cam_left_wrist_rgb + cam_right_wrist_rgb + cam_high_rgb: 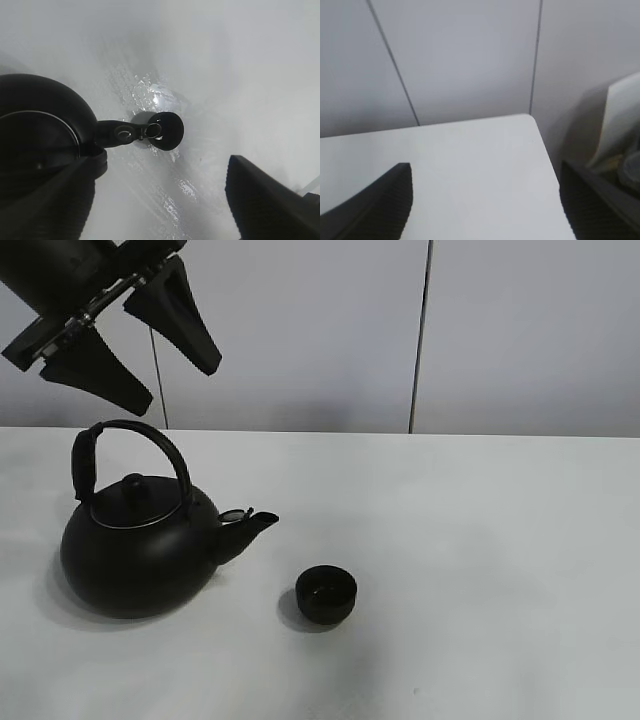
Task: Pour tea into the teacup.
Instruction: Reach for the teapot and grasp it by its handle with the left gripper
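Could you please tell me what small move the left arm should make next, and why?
Probably lower the left gripper onto the handle and close. Its jaws are open above the kettle, which stands ungrasped on the table, its spout pointing toward the teacup.

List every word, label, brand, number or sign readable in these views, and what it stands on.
None to read.
The black kettle, the teacup, the white table and the wall panels show no print.
The pale object beside the table in the right wrist view is too blurred to tell.
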Robot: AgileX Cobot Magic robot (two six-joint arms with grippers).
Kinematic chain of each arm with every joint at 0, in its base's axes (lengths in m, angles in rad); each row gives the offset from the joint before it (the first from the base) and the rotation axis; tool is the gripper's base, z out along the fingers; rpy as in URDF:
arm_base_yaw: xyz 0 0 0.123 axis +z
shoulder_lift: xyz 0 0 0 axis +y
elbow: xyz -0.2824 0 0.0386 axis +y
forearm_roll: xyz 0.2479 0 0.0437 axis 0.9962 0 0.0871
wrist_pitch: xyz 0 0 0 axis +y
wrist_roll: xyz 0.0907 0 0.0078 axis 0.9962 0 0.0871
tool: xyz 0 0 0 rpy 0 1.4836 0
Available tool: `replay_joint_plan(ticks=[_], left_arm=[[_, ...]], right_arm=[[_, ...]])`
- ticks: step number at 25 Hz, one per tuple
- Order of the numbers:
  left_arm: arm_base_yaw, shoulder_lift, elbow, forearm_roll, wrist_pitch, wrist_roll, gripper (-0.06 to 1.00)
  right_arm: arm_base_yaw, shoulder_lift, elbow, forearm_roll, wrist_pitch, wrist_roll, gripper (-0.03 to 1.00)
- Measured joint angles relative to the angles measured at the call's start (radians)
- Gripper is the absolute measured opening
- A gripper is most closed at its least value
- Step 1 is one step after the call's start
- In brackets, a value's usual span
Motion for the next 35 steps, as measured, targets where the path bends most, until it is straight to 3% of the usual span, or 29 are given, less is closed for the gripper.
replay_joint_plan(ticks=[6,11,19,23,27,35], left_arm=[[0.000,0.000,0.000,0.000,0.000,0.000,0.53],[0.000,0.000,0.000,0.000,0.000,0.000,0.53],[0.000,0.000,0.000,0.000,0.000,0.000,0.53],[0.000,0.000,0.000,0.000,0.000,0.000,0.53],[0.000,0.000,0.000,0.000,0.000,0.000,0.53],[0.000,0.000,0.000,0.000,0.000,0.000,0.53]], right_arm=[[0.056,-0.356,0.006,0.090,0.125,-0.100,0.56],[0.056,-0.576,0.167,0.117,0.201,-0.106,0.56],[0.056,-0.758,0.605,0.127,0.181,-0.096,0.56],[0.056,-0.763,0.753,0.122,0.137,-0.070,0.56],[0.099,-0.763,0.773,0.089,0.081,-0.050,0.56],[0.173,-0.763,0.800,0.020,0.056,0.005,0.56]])
